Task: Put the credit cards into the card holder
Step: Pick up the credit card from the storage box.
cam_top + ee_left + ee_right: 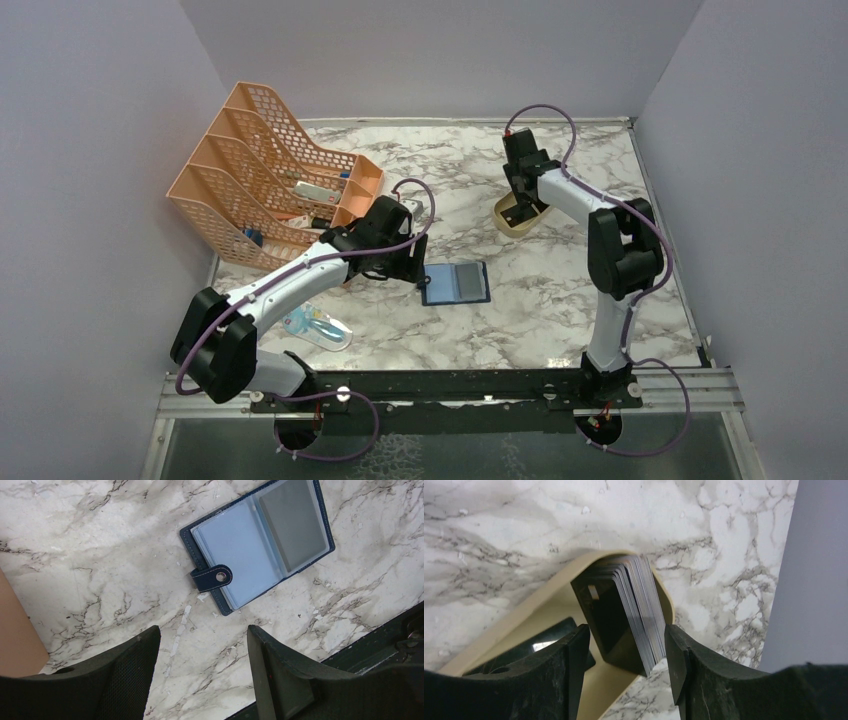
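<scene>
While left jaws gape empty, credit cards (624, 612) stand between released right jaws.

Right gripper (627, 635) astride the credit cards (624, 610)
The stack stands on edge in a tan tray (539, 605) on the marble table (499, 530), between 2 parted fingers.

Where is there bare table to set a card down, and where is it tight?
Bare marble: in front and right of the card holder, and at the back between the file rack and the tan tray. Crowded at left, around rack, left arm and packet.
</scene>
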Tool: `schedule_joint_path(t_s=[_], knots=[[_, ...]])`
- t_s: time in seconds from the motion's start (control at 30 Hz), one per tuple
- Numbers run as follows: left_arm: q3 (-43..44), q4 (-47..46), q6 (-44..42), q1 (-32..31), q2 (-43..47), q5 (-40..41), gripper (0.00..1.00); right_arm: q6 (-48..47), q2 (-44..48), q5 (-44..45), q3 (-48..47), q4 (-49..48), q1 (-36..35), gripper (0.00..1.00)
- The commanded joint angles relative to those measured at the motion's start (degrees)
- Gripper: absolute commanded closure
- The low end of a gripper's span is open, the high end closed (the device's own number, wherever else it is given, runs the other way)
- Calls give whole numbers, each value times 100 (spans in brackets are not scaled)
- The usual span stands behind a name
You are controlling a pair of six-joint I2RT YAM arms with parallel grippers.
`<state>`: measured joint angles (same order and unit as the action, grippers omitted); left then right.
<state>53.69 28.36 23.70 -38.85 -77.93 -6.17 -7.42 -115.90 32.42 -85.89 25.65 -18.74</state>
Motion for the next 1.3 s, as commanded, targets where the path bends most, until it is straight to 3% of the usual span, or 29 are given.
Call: schedule_joint_path(t_s=[0.0, 0.2, 0.4, 0.67, 0.87, 1.1, 1.27], knots=[[-148, -94, 21, 18, 120, -26, 33, -416, -433, 344, -514, -132, 41, 43], [-81, -98, -23, 18, 108, 72, 33, -668, -659, 610, -731, -231, 88, 49], [-35, -96, -58, 26, 6, 38, 33, -699, -636, 607, -776, -259, 90, 64], [27, -98, -97, 22, -78, -53, 33, -718, -507, 617, -774, -296, 90, 73], [3, -97, -120, 24, -131, -132, 33, -635, -499, 526, -836, -120, 90, 86], [4, -90, -33, 22, -201, -216, 34, -190, -240, 52, -1059, 492, 77, 98], [138, -69, 143, 20, -278, -368, 34, 226, 161, -734, -1014, 909, 24, 99]])
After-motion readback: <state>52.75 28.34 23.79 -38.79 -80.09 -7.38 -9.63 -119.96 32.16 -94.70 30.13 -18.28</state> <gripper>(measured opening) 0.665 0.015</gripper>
